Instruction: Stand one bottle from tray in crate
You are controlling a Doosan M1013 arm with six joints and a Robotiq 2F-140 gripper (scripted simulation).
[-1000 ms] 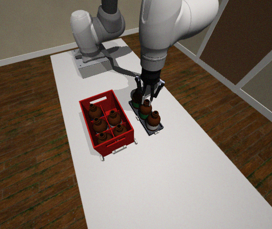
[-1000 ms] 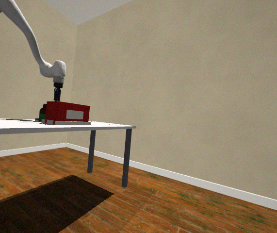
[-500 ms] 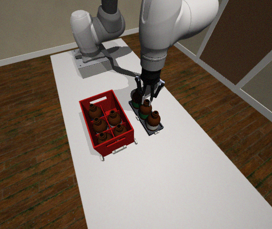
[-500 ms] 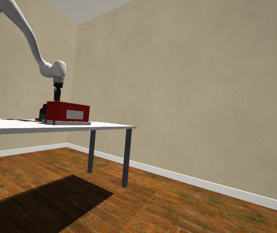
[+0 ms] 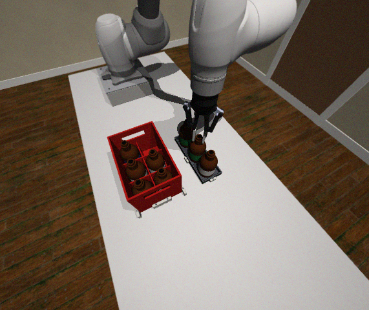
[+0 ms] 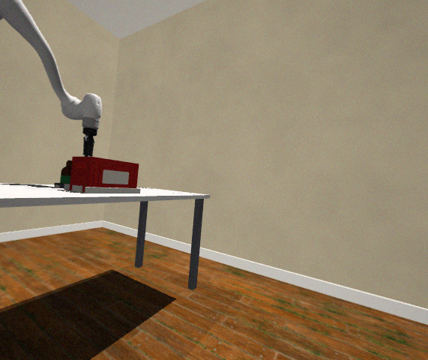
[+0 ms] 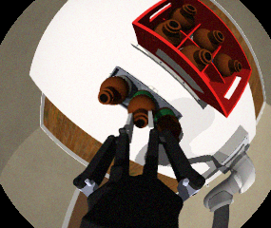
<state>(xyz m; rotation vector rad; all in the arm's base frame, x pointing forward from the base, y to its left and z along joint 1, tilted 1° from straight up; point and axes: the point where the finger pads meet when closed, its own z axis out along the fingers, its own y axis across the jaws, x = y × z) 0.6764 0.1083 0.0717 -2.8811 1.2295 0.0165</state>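
The gripper point(image 5: 198, 137) point(image 6: 88, 154) point(image 7: 140, 120) points down, shut on the neck of the middle bottle point(image 5: 196, 148) point(image 7: 142, 102), which has a green label and stands upright on the dark tray point(image 5: 203, 181) point(image 7: 120, 72). A white-label bottle point(image 5: 208, 163) point(image 7: 114, 89) stands at the tray's near end; a green-label bottle point(image 5: 185, 132) point(image 7: 169, 125) stands at its far end, partly behind a finger. The red crate point(image 5: 175, 186) point(image 6: 84, 170) point(image 7: 146, 40) holds several brown bottles, one per cell. Its far right cell, nearest the robot base in the top view, is empty.
Small pale brackets point(image 5: 161, 202) sit at the crate's foot, and others point(image 5: 187, 160) at the tray's side. Thin red dividers separate the crate's cells. The crate's high wall stands beside the tray. The robot base point(image 5: 126, 89) is at the table's far end.
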